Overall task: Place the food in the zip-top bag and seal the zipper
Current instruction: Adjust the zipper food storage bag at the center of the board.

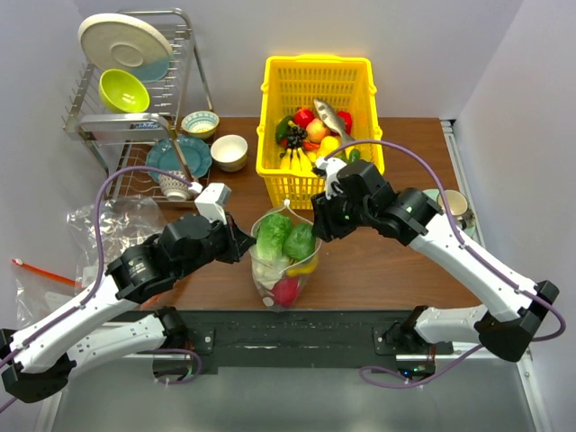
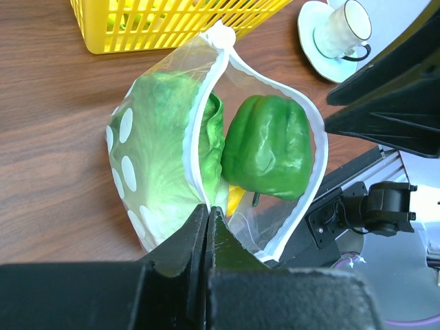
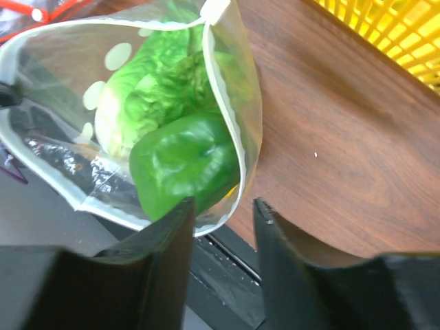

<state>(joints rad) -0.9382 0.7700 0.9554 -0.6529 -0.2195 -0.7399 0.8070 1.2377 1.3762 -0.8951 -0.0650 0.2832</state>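
on the table (image 1: 396,270), left gripper (image 2: 207,212) clamps the zip-top bag (image 2: 127,148); right gripper (image 3: 223,206) gapes at its zipper (image 2: 317,144). food (image 2: 265,148) looks loaded; sealing next needs pinching along it.

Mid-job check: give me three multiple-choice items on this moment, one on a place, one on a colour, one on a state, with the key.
1. Where is the green plastic bell pepper?
A. in the dish rack
B. inside the clear white-dotted zip-top bag, beside the leafy green lettuce
C. on the saucer

2. What colour is the slatted plastic basket behind the bag?
A. blue
B. red
C. yellow

3. How does the bag's zipper stand?
A. open, the mouth spread wide
B. pressed shut along its whole length
C. folded under the bag

Key: B, both wrist views show the pepper within the bag's rim, next to the lettuce. C, the top view shows yellow walls and handles. A, the two rim strips bow far apart while the left gripper pinches the bag's edge.
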